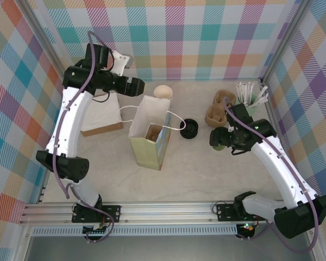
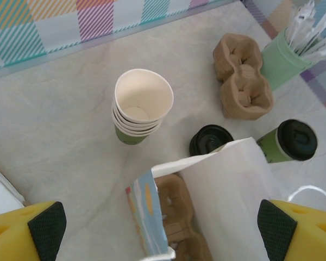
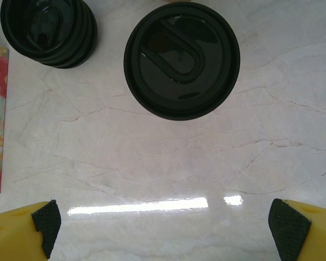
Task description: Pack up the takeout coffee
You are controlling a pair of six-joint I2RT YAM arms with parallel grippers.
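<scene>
The takeout coffee (image 2: 287, 142) is a short green cup with a black lid (image 3: 182, 60), standing upright on the table right of the bag. My right gripper (image 3: 167, 223) hovers open just short of it, nothing between its fingers (image 3: 46, 220). In the top view that gripper (image 1: 223, 139) sits over the cup. The white paper bag (image 1: 149, 136) stands open in the middle, a brown cup carrier (image 2: 179, 215) inside it. Above the bag's far rim, my left gripper (image 2: 162, 225) is open and empty.
A stack of lidless paper cups (image 2: 142, 106) stands behind the bag. A stack of black lids (image 2: 209, 140) lies between bag and coffee. Brown cup carriers (image 2: 242, 76) and a mint cup of white sticks (image 2: 280, 60) are at the back right. A white box (image 1: 102, 115) sits left.
</scene>
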